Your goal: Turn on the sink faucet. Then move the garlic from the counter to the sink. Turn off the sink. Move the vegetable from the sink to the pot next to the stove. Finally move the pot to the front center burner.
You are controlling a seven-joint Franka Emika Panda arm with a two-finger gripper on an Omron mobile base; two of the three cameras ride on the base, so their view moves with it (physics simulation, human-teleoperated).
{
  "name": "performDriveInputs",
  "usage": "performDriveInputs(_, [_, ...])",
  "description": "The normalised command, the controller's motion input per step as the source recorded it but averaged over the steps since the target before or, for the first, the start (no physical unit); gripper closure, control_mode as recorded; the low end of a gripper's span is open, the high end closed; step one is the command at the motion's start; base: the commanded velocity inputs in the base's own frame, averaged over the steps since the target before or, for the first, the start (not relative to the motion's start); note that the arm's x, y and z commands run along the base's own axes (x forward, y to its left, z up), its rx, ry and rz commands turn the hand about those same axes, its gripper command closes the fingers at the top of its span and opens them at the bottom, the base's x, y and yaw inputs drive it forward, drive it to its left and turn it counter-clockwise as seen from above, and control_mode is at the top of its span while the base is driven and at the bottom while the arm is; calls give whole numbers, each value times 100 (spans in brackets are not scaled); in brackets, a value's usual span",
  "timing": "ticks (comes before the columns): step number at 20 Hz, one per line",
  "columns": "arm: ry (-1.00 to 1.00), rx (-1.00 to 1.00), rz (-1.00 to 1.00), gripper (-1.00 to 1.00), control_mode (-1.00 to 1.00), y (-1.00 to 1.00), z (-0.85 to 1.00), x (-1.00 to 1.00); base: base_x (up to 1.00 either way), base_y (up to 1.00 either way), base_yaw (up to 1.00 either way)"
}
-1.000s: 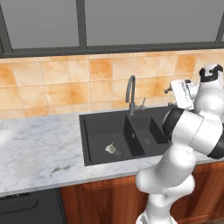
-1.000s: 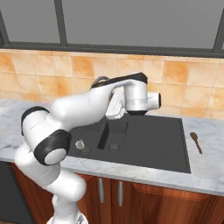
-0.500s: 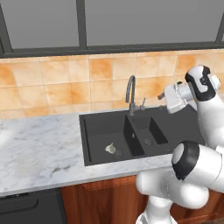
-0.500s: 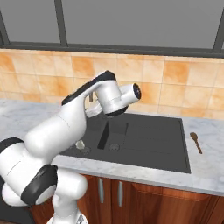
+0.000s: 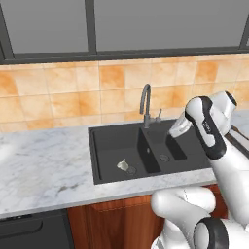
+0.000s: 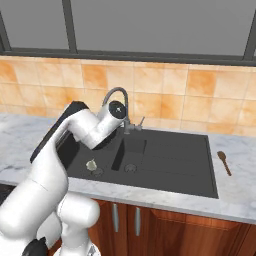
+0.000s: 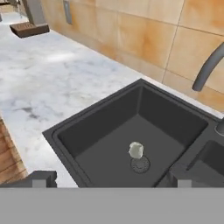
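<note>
The garlic, a small cream-white bulb, lies in the wide bowl of the black sink, right beside the round drain. The dark gooseneck sink faucet rises behind the divider. My gripper hangs over the narrower bowl, aimed toward the garlic. Its fingertips stand wide apart, open and empty. White marble counter flanks the sink. The pot and stove are out of view.
A wooden spoon lies on the counter to the right of the sink. A brown object sits far off on the counter by the tiled wall. My arm's elbow blocks the sink's left edge in the right base view.
The hand has swung down and leftward from high beside the faucet to low over the narrower bowl. The garlic has stayed put and the fingers remain apart.
</note>
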Motion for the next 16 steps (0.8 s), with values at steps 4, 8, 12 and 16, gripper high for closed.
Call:
performDriveInputs(4, [20,-17,-38,-100,-100,62,-36,3,0,0,0])
performDriveInputs(8, [19,-17,-26,-100,-100,64,-20,24,0,0,0])
performDriveInputs(12, [16,-9,-9,-100,-100,20,-15,13,0,0,0])
performDriveInputs(16, [7,-2,0,-100,-100,4,-23,5,0,0,0])
